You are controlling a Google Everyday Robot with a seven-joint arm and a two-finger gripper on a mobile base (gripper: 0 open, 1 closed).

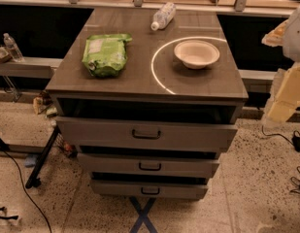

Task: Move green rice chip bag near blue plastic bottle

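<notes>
A grey cabinet with a flat dark top (pixel 140 42) stands in the middle of the room, three drawers (pixel 146 142) pulled out in steps below it, each with a dark handle. The crinkly light-green rice chip bag with its whitish label patch (pixel 106 55) lies flat on the left side of the top, near the front edge. The clear plastic bottle with a white cap and pale bluish label (pixel 163 16) lies on its side at the back of the top, cap pointing toward the front left, well apart from the bag. A shallow white bowl (pixel 196 53) sits upright on the right side, inside a thin bright ring of light (pixel 154 67) on the surface.

At the far right edge, off the cabinet and beside it, hangs a pale cream blocky shape that is probably the robot's gripper (pixel 284 93). It touches nothing, and I cannot tell whether it is spread or pressed together.

A small clear water bottle (pixel 12 47) stands on a low shelf to the far left.
</notes>
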